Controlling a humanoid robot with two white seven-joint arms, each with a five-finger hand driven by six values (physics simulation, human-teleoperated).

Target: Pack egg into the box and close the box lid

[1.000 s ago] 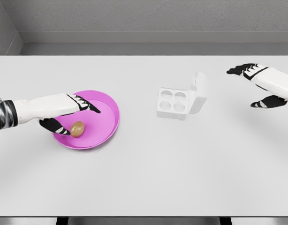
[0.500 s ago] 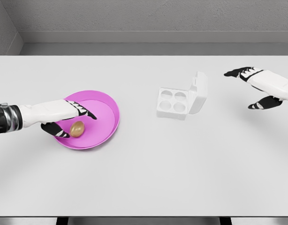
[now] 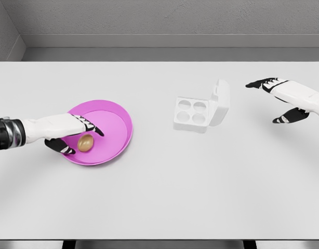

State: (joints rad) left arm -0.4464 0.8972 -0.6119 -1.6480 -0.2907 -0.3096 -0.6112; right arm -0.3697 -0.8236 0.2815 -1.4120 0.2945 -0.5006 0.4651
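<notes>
Egg (image 3: 85, 143) in pink plate (image 3: 118, 142) at left-center, left hand (image 3: 66, 129) fingers wide around it without gripping, open box (image 3: 201, 110) mid-frame on table (image 3: 164, 192), right hand (image 3: 287, 98) spread at right edge.

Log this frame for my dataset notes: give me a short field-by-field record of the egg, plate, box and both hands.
egg: brown, lying in the plate, not lifted
plate: pink, on the table's left half
box: white, four empty cups, lid open and upright on its right side
left hand: over the plate, fingers bracketing the egg, grasp not closed
right hand: open, hovering right of the box, apart from it
</notes>
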